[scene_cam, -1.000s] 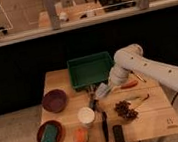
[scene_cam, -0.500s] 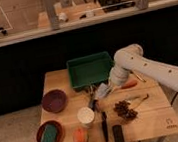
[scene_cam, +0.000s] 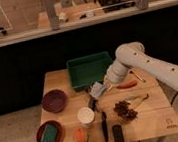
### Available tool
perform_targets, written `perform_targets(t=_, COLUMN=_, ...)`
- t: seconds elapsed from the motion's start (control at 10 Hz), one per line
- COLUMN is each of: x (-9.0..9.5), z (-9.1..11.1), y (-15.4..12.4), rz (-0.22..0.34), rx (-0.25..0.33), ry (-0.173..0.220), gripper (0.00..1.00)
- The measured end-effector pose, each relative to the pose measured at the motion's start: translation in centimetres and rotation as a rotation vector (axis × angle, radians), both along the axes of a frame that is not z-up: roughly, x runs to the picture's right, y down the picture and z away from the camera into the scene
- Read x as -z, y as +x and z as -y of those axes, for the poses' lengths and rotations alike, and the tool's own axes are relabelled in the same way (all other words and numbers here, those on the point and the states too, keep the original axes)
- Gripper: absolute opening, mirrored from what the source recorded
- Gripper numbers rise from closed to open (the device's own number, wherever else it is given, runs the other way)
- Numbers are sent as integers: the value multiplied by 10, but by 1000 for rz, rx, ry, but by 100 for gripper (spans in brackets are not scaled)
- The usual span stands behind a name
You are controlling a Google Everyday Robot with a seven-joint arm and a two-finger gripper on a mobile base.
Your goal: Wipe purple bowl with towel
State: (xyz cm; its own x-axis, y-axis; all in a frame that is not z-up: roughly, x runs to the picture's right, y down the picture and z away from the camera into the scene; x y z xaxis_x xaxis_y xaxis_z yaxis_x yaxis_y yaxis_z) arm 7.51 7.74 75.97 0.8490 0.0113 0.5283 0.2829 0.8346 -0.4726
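1. Movement is what we find: over the last second the arm [scene_cam: 148, 68] has risen and turned a little, and nothing on the table [scene_cam: 58, 80] has shifted.
2. We see the gripper [scene_cam: 101, 87] low over the table's middle, just in front of the green tray [scene_cam: 90, 69]. Its fingers are pressed together, and as far as we can judge they pinch the towel [scene_cam: 96, 90], which shows as a pale bunch at the tip.
3. We place the purple bowl [scene_cam: 54, 100] at the table's left side, well apart from the gripper, with bare tabletop between them. It looks plain and empty.
4. We note a reddish-brown bowl [scene_cam: 40, 129] nearer the front left corner, holding a green sponge [scene_cam: 50, 135]. That is not the one to wipe. A white cup [scene_cam: 85, 115] stands below the gripper.
5. Our reading is that the towel is in hand but no wiping has begun, since cloth and bowl are not touching. The movement gains a little for the task.
6. We judge the next move to be a carry leftward to the purple bowl, then a lowering until the cloth meets its inside.
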Motion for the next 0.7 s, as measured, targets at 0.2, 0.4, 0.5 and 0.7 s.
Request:
perform_targets(t=0.2, x=38, z=28, y=-47, rz=134, rx=31, ry=40, gripper=0)
perform_targets(t=0.4, x=69, z=48, y=-92, rz=224, rx=78, ry=87, gripper=0)
perform_targets(t=0.5, x=82, z=56, y=-120, rz=262, rx=113, ry=111, gripper=0)
perform_targets(t=0.7, x=90, z=61, y=-170, rz=301, rx=185, ry=145, gripper=0)
